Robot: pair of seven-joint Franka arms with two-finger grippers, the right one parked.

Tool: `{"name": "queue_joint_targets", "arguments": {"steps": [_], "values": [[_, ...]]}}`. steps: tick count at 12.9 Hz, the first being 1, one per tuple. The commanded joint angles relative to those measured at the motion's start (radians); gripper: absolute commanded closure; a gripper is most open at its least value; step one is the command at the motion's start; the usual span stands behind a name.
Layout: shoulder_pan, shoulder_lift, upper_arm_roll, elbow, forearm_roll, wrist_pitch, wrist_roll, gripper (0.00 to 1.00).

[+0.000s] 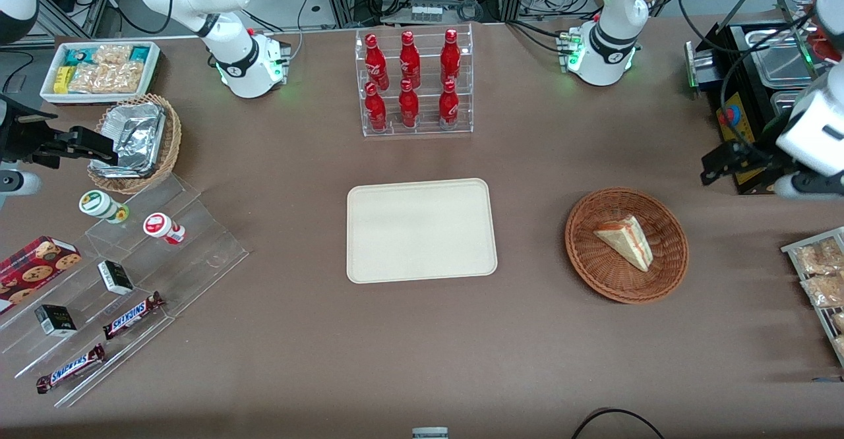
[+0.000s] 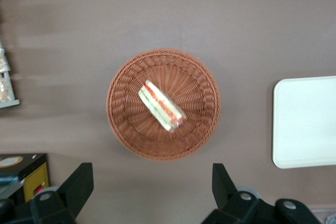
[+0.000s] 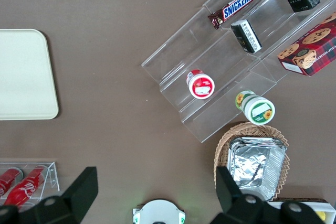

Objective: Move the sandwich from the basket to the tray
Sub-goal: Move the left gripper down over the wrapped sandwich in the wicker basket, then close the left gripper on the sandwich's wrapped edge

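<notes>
Tool (image 2: 149,187) fingers (image 2: 79,182) stand spread wide apart, gripping nothing, high above the surface (image 1: 422,360) at the working arm's end. Below it the sandwich (image 1: 625,241) lies on its side in the middle of the reddish-brown basket (image 1: 587,254). Beside the basket, well apart toward the parked arm's end, sits the bare cream tray (image 1: 421,231).

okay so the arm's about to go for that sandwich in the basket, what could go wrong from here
The sandwich is a soft wedge lying flat in the shallow basket: the open gripper, high above it, could squash it or spill its filling. The light basket may slide or lift with the sandwich. On the way to the tray, a loose hold could drop it on the table.
</notes>
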Motion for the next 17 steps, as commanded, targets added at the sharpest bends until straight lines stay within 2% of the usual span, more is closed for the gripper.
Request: {"name": "queue_joint_targets", "arguments": {"steps": [1,5,8,13,15,17], "values": [[-0.013,0.06,0.008,-0.015,0.013,0.062,-0.042,0.0],[-0.049,0.082,0.007,-0.18,0.014,0.276,-0.232,0.0],[-0.06,0.113,-0.01,-0.266,0.019,0.376,-0.388,0.0],[-0.077,0.102,-0.013,-0.45,0.083,0.549,-0.571,0.0],[-0.072,0.1,-0.011,-0.502,0.132,0.595,-0.605,0.0],[-0.071,0.1,-0.008,-0.547,0.138,0.651,-0.668,0.0]]}}
